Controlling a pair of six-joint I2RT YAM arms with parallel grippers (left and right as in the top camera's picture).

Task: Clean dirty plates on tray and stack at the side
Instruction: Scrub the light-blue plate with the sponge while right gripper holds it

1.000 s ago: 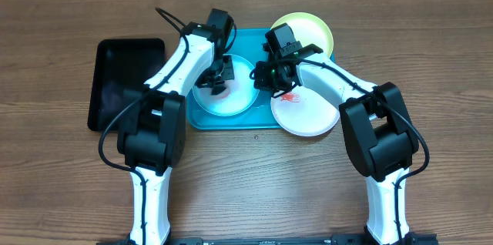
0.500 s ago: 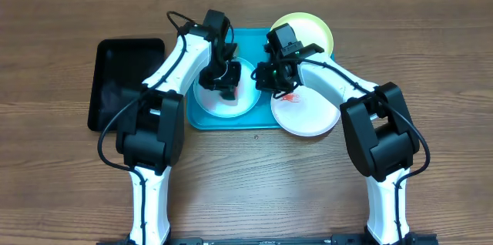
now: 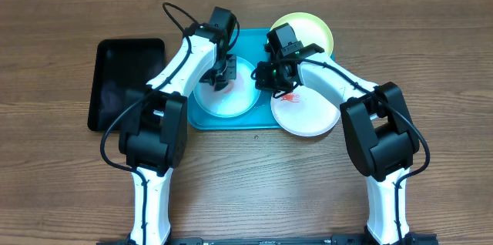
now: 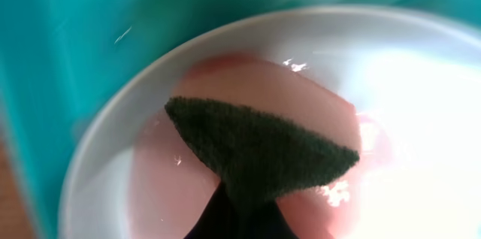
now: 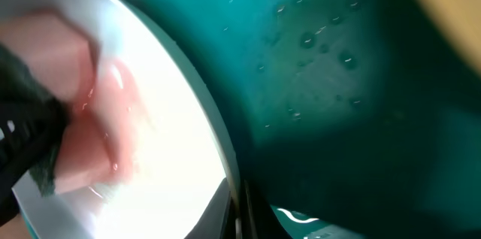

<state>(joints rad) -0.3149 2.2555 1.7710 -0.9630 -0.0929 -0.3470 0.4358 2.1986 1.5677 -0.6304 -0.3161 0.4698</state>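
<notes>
On the turquoise tray [image 3: 248,46] lies a pale blue plate [image 3: 227,100]. My left gripper [image 3: 219,77] is shut on a pink sponge with a dark green scouring face [image 4: 255,149] and presses it onto that plate [image 4: 421,81], over a pinkish wet film. At the plate's right rim [image 5: 218,137], my right gripper [image 3: 266,77] is shut, the edge pinched between its jaws. A white plate [image 3: 308,118] with a red smear lies on the tray's right part, overlapping its edge. Behind it sits a yellow-green plate [image 3: 312,31].
A black rectangular tray [image 3: 123,83] lies on the wooden table left of the turquoise tray. Both arms cross over the turquoise tray from the near side. Water drops dot the tray floor [image 5: 331,51].
The left gripper has slid the sponge over the pale blue plate, first rightward, then toward the plate's far edge. The right gripper and the plates have stayed put.
</notes>
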